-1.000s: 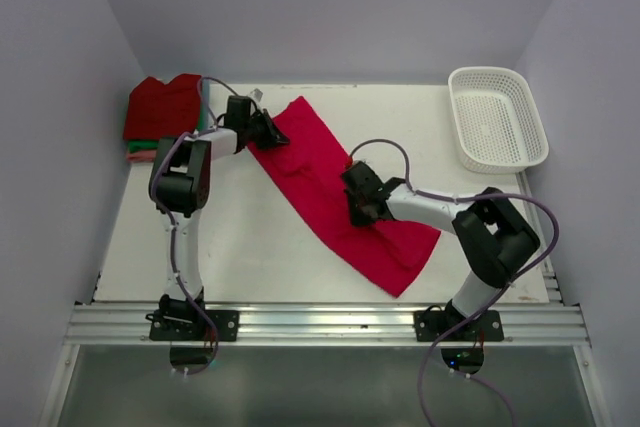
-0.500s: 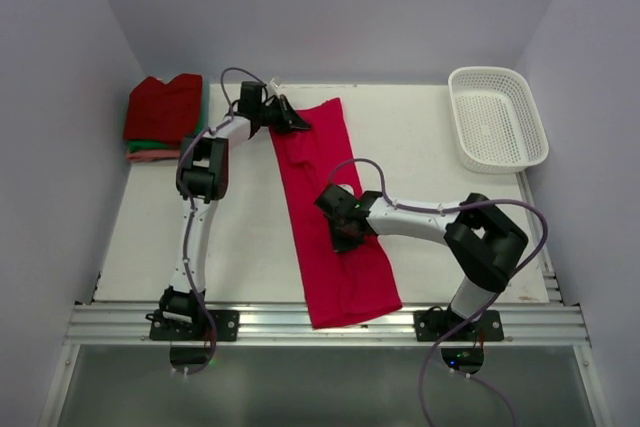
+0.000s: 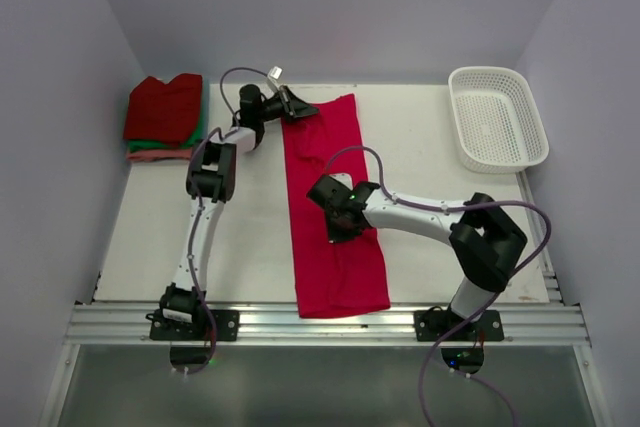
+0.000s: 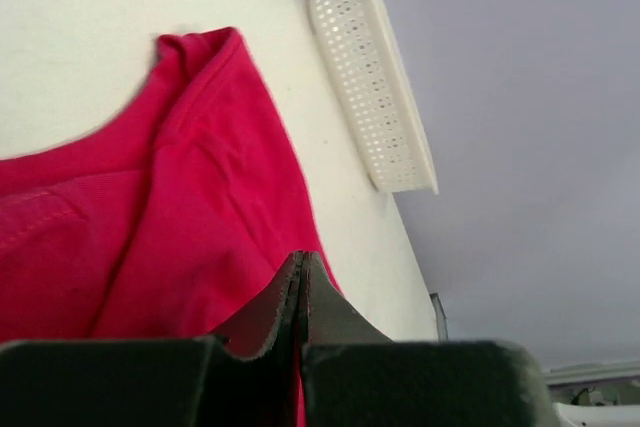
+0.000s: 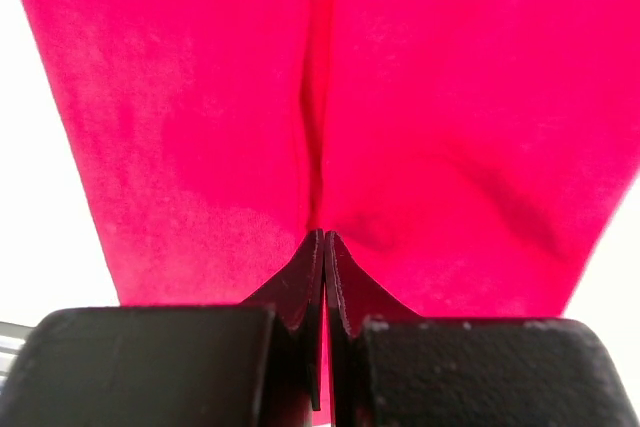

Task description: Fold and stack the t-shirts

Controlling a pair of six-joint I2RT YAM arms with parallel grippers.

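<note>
- Left gripper: fingers pressed together, pinching the far-left corner of the crimson t-shirt, up at the far edge of the table.
- Right gripper: likewise clamped tight, nipping a small ridge of the same cloth about mid-length. Pucker running away from the tips in the wrist view.
- Crimson t-shirt: laid out as one long narrow strip down the middle of the table, far edge to near edge. Mostly flat, some wrinkling around the right gripper.
- Progress, as a judgement: going by the strip shape, lengthwise fold probably in. Crosswise folds not yet made, and not yet on the stack.
- Already done: stack in the far-left corner, well apart from the strip.
  - dark red t-shirt on top
  - green t-shirt under it
  - salmon t-shirt at the bottom
  - only edges showing of the lower two
- Left to do, by my read: fold the strip end over end into a square, carry it across, set it on the dark red t-shirt, squared up with the rest.
- Basket: white lattice, far-right corner, well apart from both grippers, no part in the current step.
- Count:
  - grippers 2, both gripping cloth
  - t-shirts 4 visible: 1 in work, 3 stacked
  - extra layers hidden in the stack: cannot tell
  - basket 1
</note>
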